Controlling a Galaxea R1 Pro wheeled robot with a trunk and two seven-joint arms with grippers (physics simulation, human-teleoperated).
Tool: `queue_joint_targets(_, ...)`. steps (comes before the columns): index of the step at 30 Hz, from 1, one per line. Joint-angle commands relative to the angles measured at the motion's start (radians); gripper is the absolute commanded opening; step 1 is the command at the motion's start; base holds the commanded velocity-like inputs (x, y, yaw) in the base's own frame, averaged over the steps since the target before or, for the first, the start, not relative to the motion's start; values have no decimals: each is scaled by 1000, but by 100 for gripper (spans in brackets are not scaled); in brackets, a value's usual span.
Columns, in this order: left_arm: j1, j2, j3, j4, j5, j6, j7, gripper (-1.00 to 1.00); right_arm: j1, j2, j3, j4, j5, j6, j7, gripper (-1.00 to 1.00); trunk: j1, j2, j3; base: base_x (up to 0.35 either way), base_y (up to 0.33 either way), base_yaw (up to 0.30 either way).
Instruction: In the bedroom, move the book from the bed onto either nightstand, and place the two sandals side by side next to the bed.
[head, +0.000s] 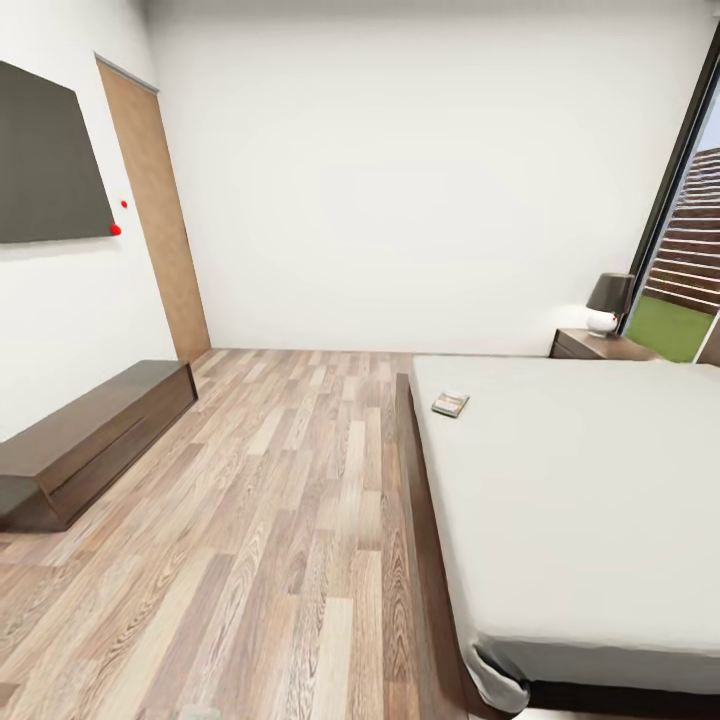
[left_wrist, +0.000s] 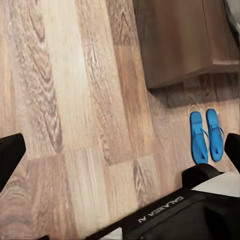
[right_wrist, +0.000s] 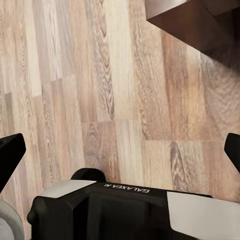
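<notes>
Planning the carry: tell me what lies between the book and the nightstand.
In the head view, only bare mattress of the bed lies between the book and the nightstand.

Left gripper: your two fingers are spread wide, holding nothing.
Right gripper: yours is spread wide too, pointing down.

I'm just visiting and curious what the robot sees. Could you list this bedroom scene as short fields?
book: lies flat on the bed, near its far left corner
bed: pale mattress, dark frame
nightstand: beyond the bed, lamp on top
sandals: blue pair, side by side on the wood floor
left end effector: open, holding nothing
right end effector: open, holding nothing
</notes>
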Motion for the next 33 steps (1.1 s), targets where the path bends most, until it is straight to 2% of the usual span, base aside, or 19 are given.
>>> queue_joint_targets(1, 10, 0, -2, 1, -30, -9, 1, 100, -2, 0, -6, 4, 2, -1, 5, 100, -4, 7, 2, 0, 0, 0)
queue_joint_targets(3, 29, -2, -13, 1, -66, -9, 4, 100, -2, -1, -6, 2, 0, 0, 5, 100, -12, 21, 9, 0, 0, 0)
queue_joint_targets(8, 38, -3, -17, 1, -86, -9, 5, 100, -2, -1, -7, 1, -3, 0, 5, 100, -31, 56, 24, 0, 0, 0)
queue_joint_targets(10, 39, -3, -18, 1, -88, -9, 5, 100, -2, -1, -8, 1, -4, -1, 4, 100, -39, 70, 30, 0, 0, 0)
queue_joint_targets(19, 41, -3, -17, 1, -87, -9, 8, 100, -2, 0, -8, 3, -5, -2, 3, 100, -39, 70, 30, 0, 0, 0)
queue_joint_targets(33, 40, -4, -18, 1, -87, -8, 12, 100, -2, 0, -8, 4, -5, -3, 2, 100, -92, 168, 74, 0, 0, 0)
